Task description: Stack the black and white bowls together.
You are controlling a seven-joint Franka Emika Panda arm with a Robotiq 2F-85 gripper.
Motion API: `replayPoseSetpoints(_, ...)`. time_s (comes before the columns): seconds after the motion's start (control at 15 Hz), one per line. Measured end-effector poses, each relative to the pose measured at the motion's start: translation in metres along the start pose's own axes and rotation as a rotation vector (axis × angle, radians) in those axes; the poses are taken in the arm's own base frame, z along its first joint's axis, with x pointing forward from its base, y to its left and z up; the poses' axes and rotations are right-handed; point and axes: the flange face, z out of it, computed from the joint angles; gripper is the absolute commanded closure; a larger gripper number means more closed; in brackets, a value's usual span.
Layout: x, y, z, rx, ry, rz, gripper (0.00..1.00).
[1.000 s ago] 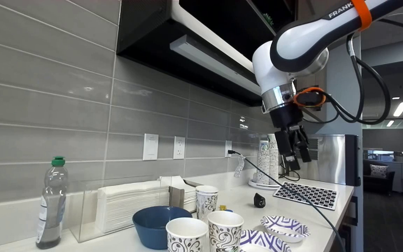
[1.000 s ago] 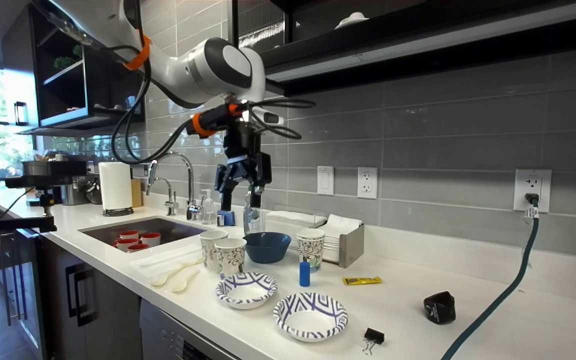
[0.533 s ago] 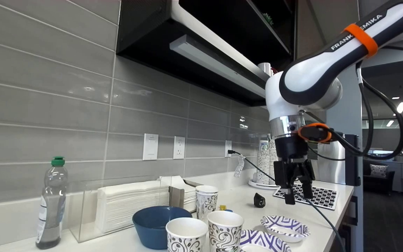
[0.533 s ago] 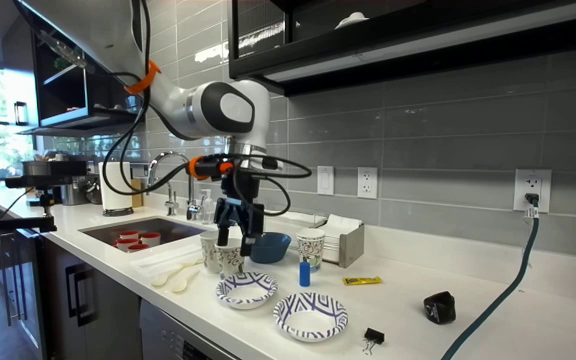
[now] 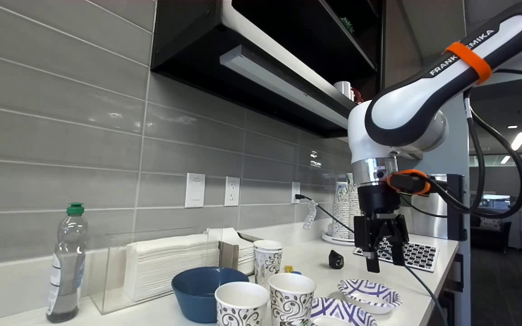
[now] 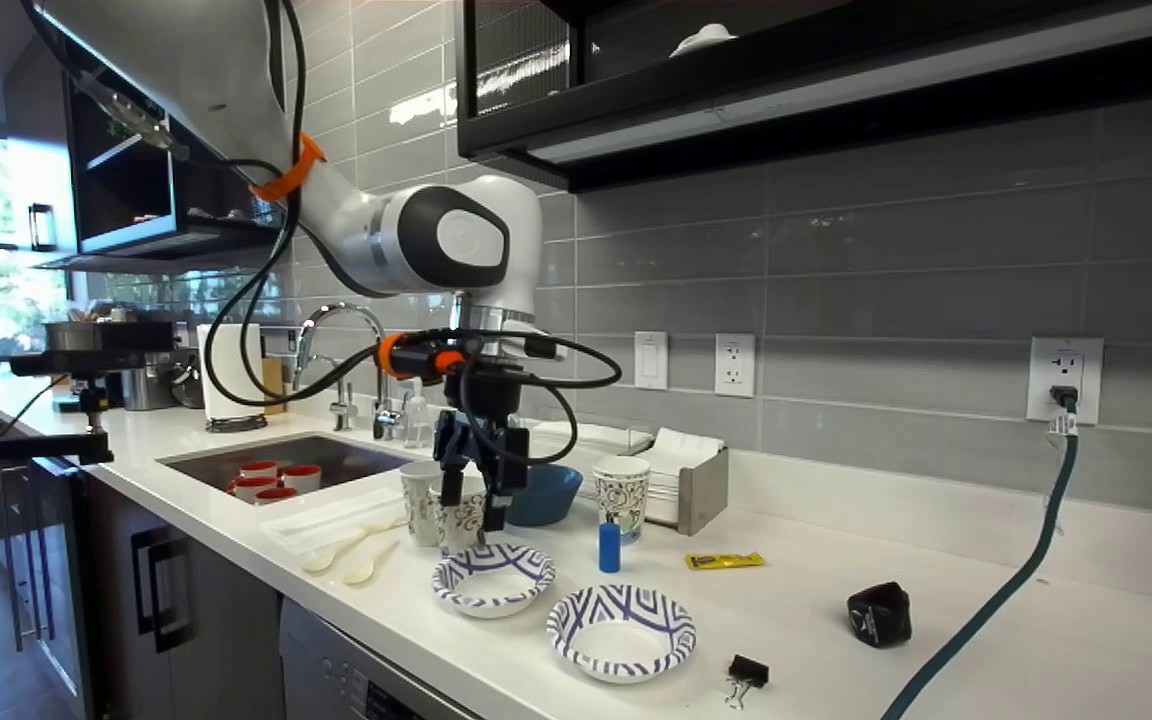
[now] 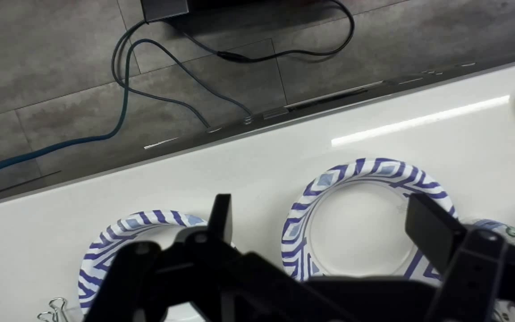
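One patterned bowl (image 6: 493,582) sits upright on the surface (image 6: 1056,670) just beside the paper cups (image 5: 292,303); its partner bowl (image 6: 621,640) sits upright next to it, towards the binder clip (image 6: 749,671), with a gap between the two rims in the wrist view. Both carry geometric marks that read purple-blue on white. Neither is nested in the other: no part of the stack is made, and grasp, lift, transfer and release are all left to do. The claw (image 7: 324,217) hangs over the surface with its fingers (image 7: 432,226) spread wide and nothing between them; in the wrist view they frame most of the bowl beside the cups, while in an exterior view the fingertips (image 5: 372,266) stand clear above the bowls. The step in hand is judged to be the approach to a first bowl, probably the one by the cups, though the choice cannot be fixed. A grasp would presumably need one finger inside a rim and one outside, then a carry over the partner. Farther out, a small blue item (image 6: 609,549) and a yellow packet (image 6: 724,561) lie towards the tiled wall (image 6: 896,330), and the deep blue bowl (image 5: 204,296), not one of the pair, stands near the metal napkin holder (image 6: 704,495).
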Motion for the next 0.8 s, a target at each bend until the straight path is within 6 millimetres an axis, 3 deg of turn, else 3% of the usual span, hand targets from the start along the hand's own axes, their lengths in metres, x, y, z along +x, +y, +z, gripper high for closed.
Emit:
replayPoseSetpoints(0.27, -0.001, 0.002, 0.007, 0.005, -0.016, 0.035, 0.00)
replayPoseSetpoints(0.8, 0.007, 0.009, 0.054, 0.154, -0.038, 0.258, 0.00)
